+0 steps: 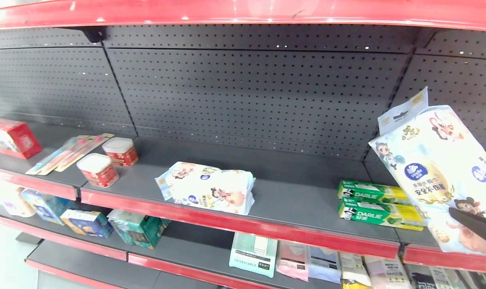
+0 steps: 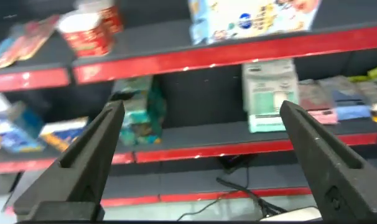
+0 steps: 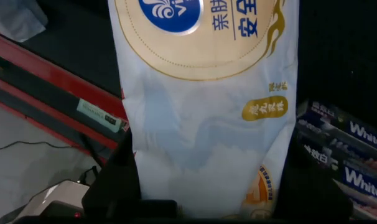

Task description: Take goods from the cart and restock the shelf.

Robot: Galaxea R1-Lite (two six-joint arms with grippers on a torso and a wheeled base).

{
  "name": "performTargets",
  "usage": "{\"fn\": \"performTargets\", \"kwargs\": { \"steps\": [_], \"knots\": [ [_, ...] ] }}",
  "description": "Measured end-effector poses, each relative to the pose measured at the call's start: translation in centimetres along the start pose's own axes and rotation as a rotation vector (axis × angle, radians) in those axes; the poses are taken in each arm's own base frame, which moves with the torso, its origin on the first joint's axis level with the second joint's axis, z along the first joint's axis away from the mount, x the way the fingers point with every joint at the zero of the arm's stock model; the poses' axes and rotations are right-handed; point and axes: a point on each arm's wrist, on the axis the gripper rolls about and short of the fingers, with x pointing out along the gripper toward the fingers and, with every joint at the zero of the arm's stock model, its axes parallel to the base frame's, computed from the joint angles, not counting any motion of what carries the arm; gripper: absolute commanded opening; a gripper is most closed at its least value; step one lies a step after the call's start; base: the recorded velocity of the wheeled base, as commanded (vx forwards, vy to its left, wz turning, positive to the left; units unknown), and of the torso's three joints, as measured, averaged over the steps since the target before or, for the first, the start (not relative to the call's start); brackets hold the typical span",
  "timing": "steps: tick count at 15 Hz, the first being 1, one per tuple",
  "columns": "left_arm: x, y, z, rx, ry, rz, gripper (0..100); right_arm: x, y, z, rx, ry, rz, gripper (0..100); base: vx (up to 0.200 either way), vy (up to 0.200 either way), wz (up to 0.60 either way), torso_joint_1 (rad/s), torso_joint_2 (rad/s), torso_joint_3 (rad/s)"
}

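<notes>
My right gripper [image 3: 214,146] is shut on a white tissue pack [image 1: 431,168] with cartoon print, holding it tilted above the right end of the middle shelf [image 1: 243,222]. One dark finger [image 1: 476,225] shows across the pack's lower part. The same pack [image 3: 204,112] sits between both fingers in the right wrist view. A second, matching tissue pack [image 1: 209,188] lies flat at the middle of that shelf, also seen as tissue pack [image 2: 257,18]. My left gripper [image 2: 202,111] is open and holds nothing, below and in front of the shelf's red edge [image 2: 238,53].
Two green toothpaste boxes [image 1: 377,204] lie just left of the held pack. Two red cans [image 1: 98,169], toothbrush packs [image 1: 66,154] and a red box [image 1: 12,138] stand at the left. Bare shelf lies between the flat pack and the toothpaste. Lower shelves [image 1: 146,249] hold several goods.
</notes>
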Motion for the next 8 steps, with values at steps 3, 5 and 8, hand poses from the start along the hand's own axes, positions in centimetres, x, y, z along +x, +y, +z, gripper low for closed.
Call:
{"fn": "performTargets", "kwargs": {
  "steps": [3,5,8],
  "knots": [
    [0.0,0.0,0.0,-0.009,0.000,-0.001,100,0.1,-0.1,0.2,-0.009,-0.002,0.002,0,0.000,0.000,0.00,0.000,0.00,0.000],
    [0.1,0.0,0.1,-0.009,-0.025,-0.004,100,0.3,-0.3,1.1,-0.011,-0.017,0.002,0,0.000,0.000,0.00,0.000,0.00,0.000],
    [0.8,0.1,0.2,-0.131,-0.147,-0.018,100,1.3,-0.4,2.9,-0.033,-0.051,0.099,0,0.000,0.000,0.00,0.000,0.00,0.000]
  ]
}}
